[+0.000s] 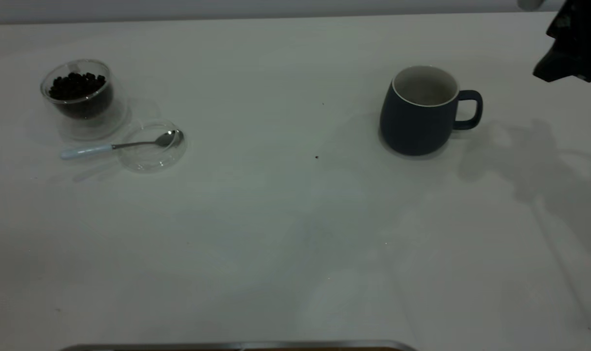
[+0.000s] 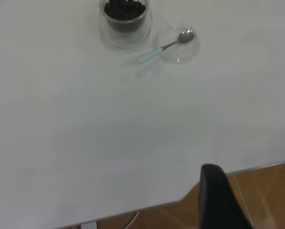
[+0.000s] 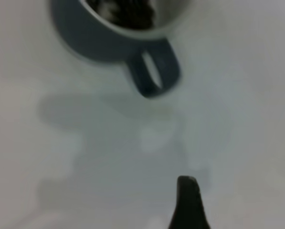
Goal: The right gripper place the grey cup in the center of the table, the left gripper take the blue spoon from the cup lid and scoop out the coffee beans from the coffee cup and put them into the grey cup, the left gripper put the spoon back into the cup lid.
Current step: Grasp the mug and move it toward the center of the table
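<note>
The grey cup (image 1: 417, 122) stands upright at the table's right, its handle (image 1: 471, 109) toward my right gripper (image 1: 551, 73), which hangs above the far right corner, apart from it. In the right wrist view the cup (image 3: 99, 38) is close ahead; one finger (image 3: 187, 202) shows, nothing beside it. At far left stands the coffee cup (image 1: 83, 95) with coffee beans (image 1: 76, 85). Beside it lies the cup lid (image 1: 151, 148), the blue spoon (image 1: 88, 151) resting with its bowl in it. My left gripper (image 2: 254, 195) is open, off the table's edge, far from the spoon (image 2: 152, 55).
The white table (image 1: 276, 234) has a few dark specks (image 1: 317, 157) near its middle. A metal strip (image 1: 237, 346) runs along the near edge. In the left wrist view, wooden floor (image 2: 269, 183) shows past the table's edge.
</note>
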